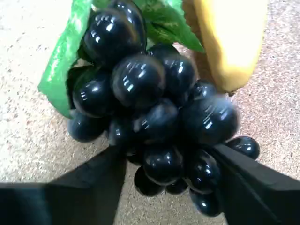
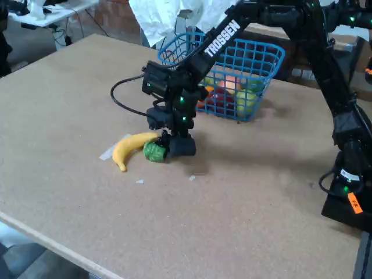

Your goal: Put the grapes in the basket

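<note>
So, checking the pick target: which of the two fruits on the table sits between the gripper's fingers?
The grapes: the dark berry bunch sits between the gripper fingers, while the yellow banana lies beside it, outside them.

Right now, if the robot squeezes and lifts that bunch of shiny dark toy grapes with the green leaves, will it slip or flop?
The bunch of glossy dark toy grapes looks smooth, so the black gripper might slip on single berries. Its fingers flank the lower berries, which may catch between them. The green fabric-like leaves would probably flop. The yellow banana lies close beside, so it might get nudged.
</note>
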Available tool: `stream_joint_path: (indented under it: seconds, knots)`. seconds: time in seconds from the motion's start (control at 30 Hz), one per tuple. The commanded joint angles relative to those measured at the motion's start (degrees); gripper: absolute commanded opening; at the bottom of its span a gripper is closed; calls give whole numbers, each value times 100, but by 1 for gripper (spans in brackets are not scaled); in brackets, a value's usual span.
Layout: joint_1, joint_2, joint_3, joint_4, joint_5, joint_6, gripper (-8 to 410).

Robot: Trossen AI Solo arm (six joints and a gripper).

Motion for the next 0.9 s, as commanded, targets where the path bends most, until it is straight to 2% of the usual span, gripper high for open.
stream_joint_path:
  seconds: [0.0, 0.07, 0.43, 0.87]
  knots:
    - [0, 2, -33, 22, -70, 157, 64]
    - [0, -50, -33, 57, -70, 155, 0]
    - [0, -595, 35, 234, -70, 149, -1]
    - [0, -2297, 35, 511, -70, 160, -1]
